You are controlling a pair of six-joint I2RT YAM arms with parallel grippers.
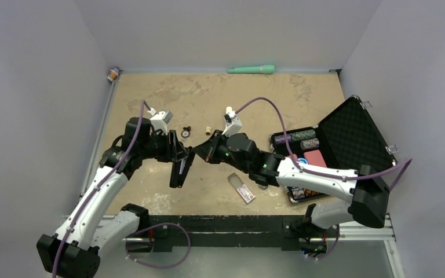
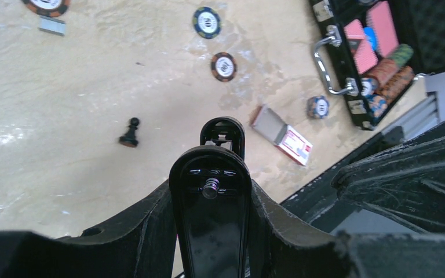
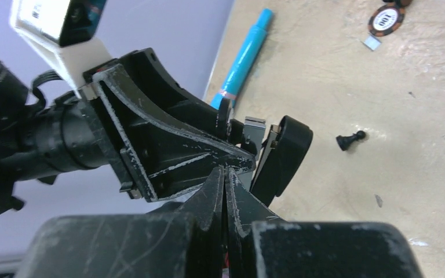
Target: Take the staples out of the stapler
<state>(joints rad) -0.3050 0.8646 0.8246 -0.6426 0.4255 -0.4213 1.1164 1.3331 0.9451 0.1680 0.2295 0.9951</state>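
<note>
The slim black stapler (image 1: pixel 179 167) hangs above the middle of the table, gripped across its width by my left gripper (image 1: pixel 174 152). In the left wrist view its glossy black arm (image 2: pixel 211 231) sits between my two fingers (image 2: pixel 145 231), and its other end (image 2: pixel 222 132) points down at the table. My right gripper (image 3: pixel 225 171) is shut, tips pressed together with nothing visible between them, right beside the stapler's opened black arm (image 3: pixel 285 152) and silvery metal (image 3: pixel 255 128). A short silvery strip (image 2: pixel 52 24), possibly staples, lies on the table.
A small staple box (image 1: pixel 242 190) lies below the right forearm. An open black case (image 1: pixel 347 136) of poker chips stands at the right. Loose chips (image 2: pixel 223 66), a black chess pawn (image 2: pixel 130 133) and a green marker (image 1: pixel 251 69) at the back wall lie about.
</note>
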